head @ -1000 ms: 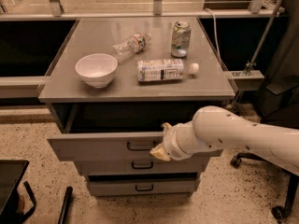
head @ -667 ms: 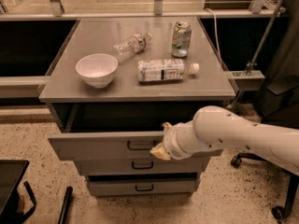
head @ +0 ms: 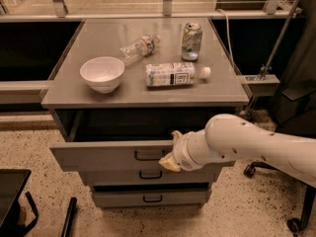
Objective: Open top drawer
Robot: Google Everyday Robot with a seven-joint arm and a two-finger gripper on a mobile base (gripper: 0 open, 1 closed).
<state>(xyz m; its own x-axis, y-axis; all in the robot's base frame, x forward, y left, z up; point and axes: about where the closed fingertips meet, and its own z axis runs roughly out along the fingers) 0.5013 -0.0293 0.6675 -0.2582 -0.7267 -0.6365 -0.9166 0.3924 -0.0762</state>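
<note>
The top drawer point(head: 98, 155) is a wide grey metal front with a small black handle point(head: 146, 155). It stands pulled out from the cabinet, with a dark gap behind its top edge. My gripper point(head: 170, 149) is at the end of the white arm that reaches in from the right. It sits at the drawer front just right of the handle, with one yellowish finger point(head: 175, 135) over the top edge and another point(head: 168, 164) low on the front panel.
Two narrower grey drawers point(head: 148, 175) point(head: 150, 198) sit shut below. On the cabinet top point(head: 69, 90) are a white bowl point(head: 102, 73), a clear plastic bottle point(head: 139, 47), a can point(head: 191, 41) and a white bottle lying down point(head: 175, 74). A chair base point(head: 296, 221) stands at right.
</note>
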